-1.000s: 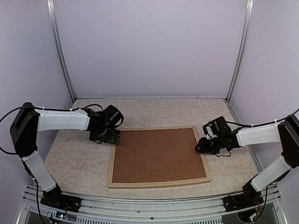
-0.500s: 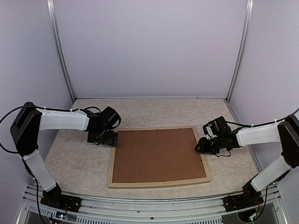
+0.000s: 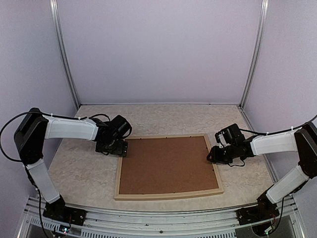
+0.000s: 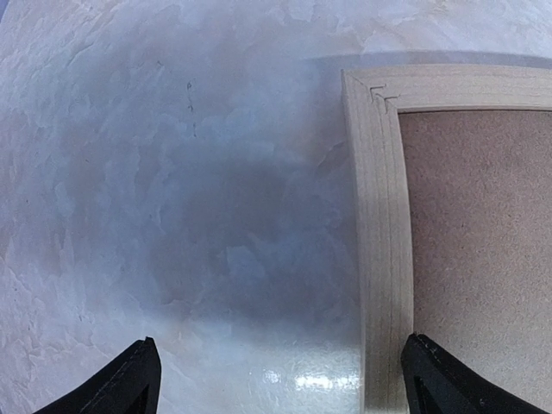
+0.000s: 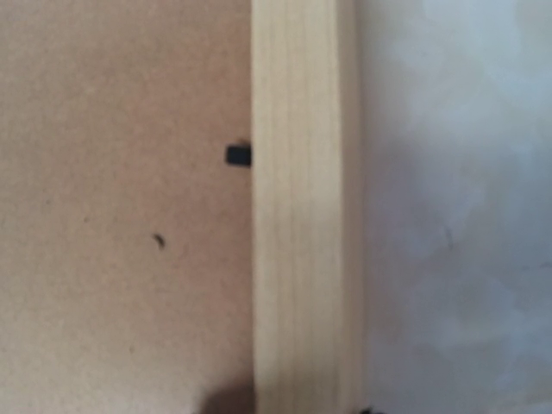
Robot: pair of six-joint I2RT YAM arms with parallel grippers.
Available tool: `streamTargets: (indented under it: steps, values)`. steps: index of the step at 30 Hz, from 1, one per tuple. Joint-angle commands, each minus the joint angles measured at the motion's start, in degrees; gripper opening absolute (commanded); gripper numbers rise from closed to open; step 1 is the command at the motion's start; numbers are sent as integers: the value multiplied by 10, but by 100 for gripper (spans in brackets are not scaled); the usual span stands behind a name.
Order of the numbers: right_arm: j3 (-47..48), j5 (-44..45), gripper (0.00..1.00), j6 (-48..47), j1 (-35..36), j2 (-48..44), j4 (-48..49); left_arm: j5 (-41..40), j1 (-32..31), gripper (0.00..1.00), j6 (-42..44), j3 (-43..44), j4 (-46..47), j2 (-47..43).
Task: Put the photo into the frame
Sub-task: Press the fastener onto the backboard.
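Observation:
The frame [image 3: 168,194] of pale wood lies flat on the table with a brown backing board [image 3: 168,165] filling it. The photo is hidden. My left gripper [image 3: 119,148] stands open low over the frame's far left corner [image 4: 366,86]. The left rail [image 4: 384,259] runs up just inside its right fingertip [image 4: 431,379], and bare table lies between the fingers. My right gripper [image 3: 214,154] sits on the right rail [image 5: 302,216]. Its fingertips barely show at the bottom edge, one on each side of the rail, closed on it.
A small black tab [image 5: 239,155] sticks out from the rail over the backing board. The mottled beige table [image 3: 84,173] is walled by pale panels at the back and sides. Both arm bases stand at the near edge.
My left gripper has sunk slightly beside the frame's far left corner and ends a little closer to it. The right arm and the frame have not moved.

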Motion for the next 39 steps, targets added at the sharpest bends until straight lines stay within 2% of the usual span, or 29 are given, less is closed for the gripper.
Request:
streamTargets:
  steps: [1, 14, 20, 30, 39]
  values:
    - [-14, -7, 39, -5, 9, 20, -6, 22, -21, 97, -9, 2, -16, 30]
    - [-17, -6, 39, -3, 8, 19, -4, 30, -58, 96, -29, 6, -28, 59]
    - [-16, -7, 39, -5, 9, 23, -3, -4, -60, 96, -36, 16, -33, 41]
    - [-20, -7, 39, -3, 9, 21, 0, -47, -27, 97, -22, 46, -73, -15]
    - [-18, -8, 39, -7, 9, 27, 2, -35, -5, 97, -3, 49, -80, 4]
